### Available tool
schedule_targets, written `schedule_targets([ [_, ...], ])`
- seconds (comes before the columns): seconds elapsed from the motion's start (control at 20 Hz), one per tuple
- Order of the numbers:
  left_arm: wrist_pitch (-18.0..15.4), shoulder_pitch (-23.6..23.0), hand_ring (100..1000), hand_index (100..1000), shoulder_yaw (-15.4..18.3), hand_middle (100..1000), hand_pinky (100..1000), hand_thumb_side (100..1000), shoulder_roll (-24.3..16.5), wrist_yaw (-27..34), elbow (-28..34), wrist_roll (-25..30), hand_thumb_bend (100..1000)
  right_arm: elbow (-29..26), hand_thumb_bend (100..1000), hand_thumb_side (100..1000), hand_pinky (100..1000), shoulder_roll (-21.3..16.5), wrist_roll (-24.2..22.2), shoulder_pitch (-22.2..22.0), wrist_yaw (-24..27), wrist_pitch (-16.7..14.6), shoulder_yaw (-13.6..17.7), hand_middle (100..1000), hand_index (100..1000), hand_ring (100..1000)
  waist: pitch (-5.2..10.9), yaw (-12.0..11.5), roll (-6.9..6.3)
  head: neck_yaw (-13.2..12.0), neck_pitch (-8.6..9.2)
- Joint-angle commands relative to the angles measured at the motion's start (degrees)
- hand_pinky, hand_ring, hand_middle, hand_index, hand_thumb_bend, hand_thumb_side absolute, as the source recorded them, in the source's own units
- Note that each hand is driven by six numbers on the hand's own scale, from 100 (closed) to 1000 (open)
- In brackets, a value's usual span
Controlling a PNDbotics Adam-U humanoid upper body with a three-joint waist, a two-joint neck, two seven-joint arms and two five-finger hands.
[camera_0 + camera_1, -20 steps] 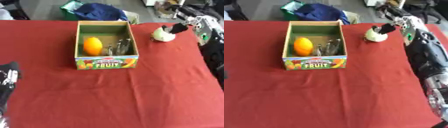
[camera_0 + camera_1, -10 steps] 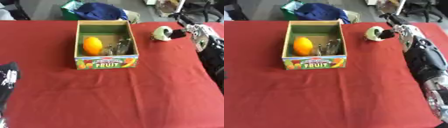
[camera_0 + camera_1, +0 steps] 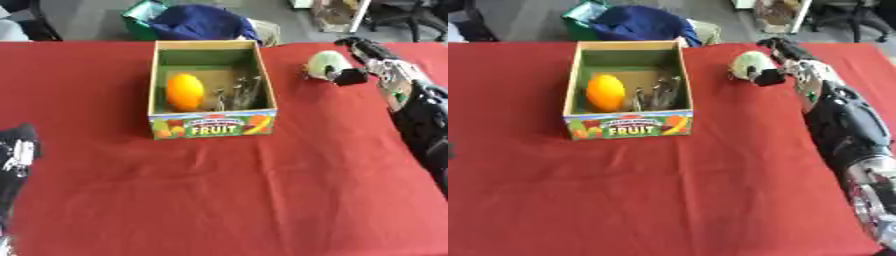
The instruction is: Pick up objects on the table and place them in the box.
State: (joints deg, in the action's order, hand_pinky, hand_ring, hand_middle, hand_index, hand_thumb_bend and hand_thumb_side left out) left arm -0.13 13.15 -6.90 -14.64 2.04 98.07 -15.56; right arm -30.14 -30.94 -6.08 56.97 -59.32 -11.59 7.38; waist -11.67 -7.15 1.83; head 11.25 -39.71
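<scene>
One pale round object [image 3: 747, 65] is resting at the far right of the counter [image 3: 667, 200] by the right robot hand [image 3: 773, 67], fingers open, with the box [image 3: 627, 127] lying to its left.

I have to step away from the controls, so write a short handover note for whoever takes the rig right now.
Right hand: at the pale round object on the red table, right of the box; thumb against it, but it is not gripped.
Left hand: idle at the table's left edge; finger state unclear.
Box: holds an orange fruit and some metal utensils.
Done: those items are in.
Left: the pale object, still outside the box.
</scene>
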Motion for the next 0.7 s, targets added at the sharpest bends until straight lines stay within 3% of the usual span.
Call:
schedule_targets([
  [0.05,-0.02,0.82,589,622,0.05,547,606,519,-0.78,0.11,0.96,0.06,295,-0.54,119,410,856,-1.25,0.0,1.1,0.33,0.09,0.06,936,973,911,0.75,-0.12,-0.21,0.03,0.59],
  [0.7,0.11,1.23,589,622,0.12,547,606,520,-0.67,0.24,1.21,0.05,292,-1.2,125,386,851,-0.96,5.46,1.37,-0.44,3.67,0.23,956,978,916,-0.11,-0.48,-1.05,0.09,1.26],
])
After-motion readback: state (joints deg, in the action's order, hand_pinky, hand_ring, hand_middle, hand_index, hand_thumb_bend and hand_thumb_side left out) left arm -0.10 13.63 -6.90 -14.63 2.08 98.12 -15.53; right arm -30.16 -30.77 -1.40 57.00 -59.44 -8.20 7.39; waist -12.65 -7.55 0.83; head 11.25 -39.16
